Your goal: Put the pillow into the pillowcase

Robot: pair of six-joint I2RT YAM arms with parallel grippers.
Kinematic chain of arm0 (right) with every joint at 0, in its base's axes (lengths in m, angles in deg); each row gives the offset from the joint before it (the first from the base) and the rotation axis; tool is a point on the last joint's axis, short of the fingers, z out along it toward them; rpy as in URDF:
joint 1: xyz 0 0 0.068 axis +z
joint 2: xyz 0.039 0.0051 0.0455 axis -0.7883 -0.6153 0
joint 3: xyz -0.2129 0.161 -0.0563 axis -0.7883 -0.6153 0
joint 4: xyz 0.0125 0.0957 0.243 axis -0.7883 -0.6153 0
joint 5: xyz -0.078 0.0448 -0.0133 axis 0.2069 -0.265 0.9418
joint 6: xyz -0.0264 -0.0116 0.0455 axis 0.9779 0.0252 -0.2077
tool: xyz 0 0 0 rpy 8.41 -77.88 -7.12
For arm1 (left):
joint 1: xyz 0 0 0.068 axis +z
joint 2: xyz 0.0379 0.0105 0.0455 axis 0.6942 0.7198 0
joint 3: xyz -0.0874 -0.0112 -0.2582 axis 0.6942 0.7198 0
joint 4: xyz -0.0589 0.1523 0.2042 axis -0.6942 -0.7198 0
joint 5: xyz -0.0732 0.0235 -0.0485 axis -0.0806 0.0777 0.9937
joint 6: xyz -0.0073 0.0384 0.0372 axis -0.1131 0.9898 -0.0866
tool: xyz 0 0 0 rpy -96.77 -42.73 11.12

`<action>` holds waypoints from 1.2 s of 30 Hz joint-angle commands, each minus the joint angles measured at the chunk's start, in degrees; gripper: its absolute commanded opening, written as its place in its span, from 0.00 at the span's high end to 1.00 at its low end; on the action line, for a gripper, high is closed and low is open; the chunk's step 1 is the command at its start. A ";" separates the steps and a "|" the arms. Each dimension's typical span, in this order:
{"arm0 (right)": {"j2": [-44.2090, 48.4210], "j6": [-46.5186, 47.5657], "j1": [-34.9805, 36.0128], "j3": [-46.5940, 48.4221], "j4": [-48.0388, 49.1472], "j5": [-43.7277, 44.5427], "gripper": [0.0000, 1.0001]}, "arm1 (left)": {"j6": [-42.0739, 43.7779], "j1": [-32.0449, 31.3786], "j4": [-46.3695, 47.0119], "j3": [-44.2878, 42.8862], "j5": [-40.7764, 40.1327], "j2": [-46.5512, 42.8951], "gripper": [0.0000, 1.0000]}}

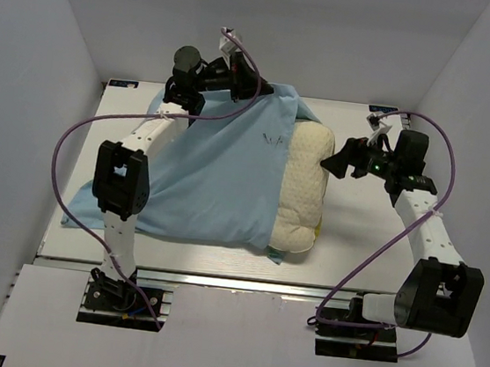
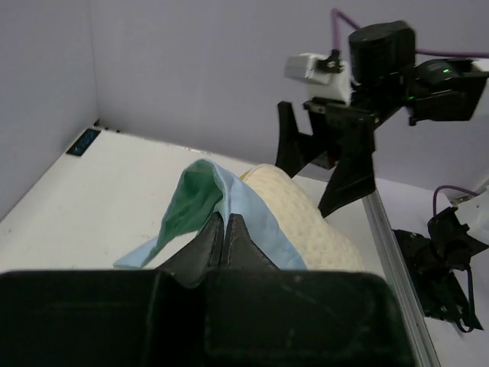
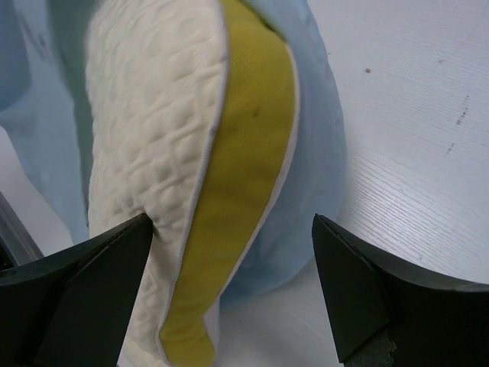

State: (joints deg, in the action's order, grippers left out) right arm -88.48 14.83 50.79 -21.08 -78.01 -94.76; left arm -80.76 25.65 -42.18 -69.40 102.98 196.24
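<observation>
- Black fingers of the left claw fill the bottom of the left wrist view, clenched on a fold of the pillowcase.
- At that pinch the fabric shows both faces, light blue on the right and glossy mint green on the left.
- From above, the pillowcase spreads light blue side up over the left and middle of the table. Its far right corner is lifted where the left claw grips it, and its left corner trails toward the table's left edge.
- Inside it sits the pillow, partly sheathed. The cream, dimpled right end sticks out of the case's open side, right of the table's middle.
- In the right wrist view the yellow band runs down the exposed side, with blue fabric behind it.
- Beside that end hangs the right claw, released, its jaws spread wide and grasping nothing.
- One finger lies close against the dimpled face; whether it touches I cannot tell. The other finger stands apart over bare table.
- Purple cables loop out from both arms, and plain pale walls close the table in on three sides.
</observation>
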 commanded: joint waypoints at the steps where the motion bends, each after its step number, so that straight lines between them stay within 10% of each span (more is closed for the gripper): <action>1: 1.54 -10.09 1.15 3.02 6.74 -0.25 0.11 | -0.54 -1.29 2.58 1.35 0.88 -7.81 1.00; 24: -5.04 -0.87 9.06 21.19 4.05 -16.94 0.13 | -4.23 -7.70 -5.50 -14.19 -7.11 -13.89 1.00; 30: -11.03 -2.51 9.41 26.49 5.23 -19.22 0.52 | -6.25 -11.74 -10.07 -26.23 -8.88 -8.09 1.00; 36: -10.94 -20.69 10.28 25.00 26.30 -28.09 0.60 | -9.85 -14.39 -10.25 -32.75 -10.90 -4.31 1.00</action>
State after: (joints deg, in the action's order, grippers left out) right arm -100.70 6.55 59.25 4.49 -65.42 -114.26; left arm -87.82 12.82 -55.01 -98.67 98.37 193.62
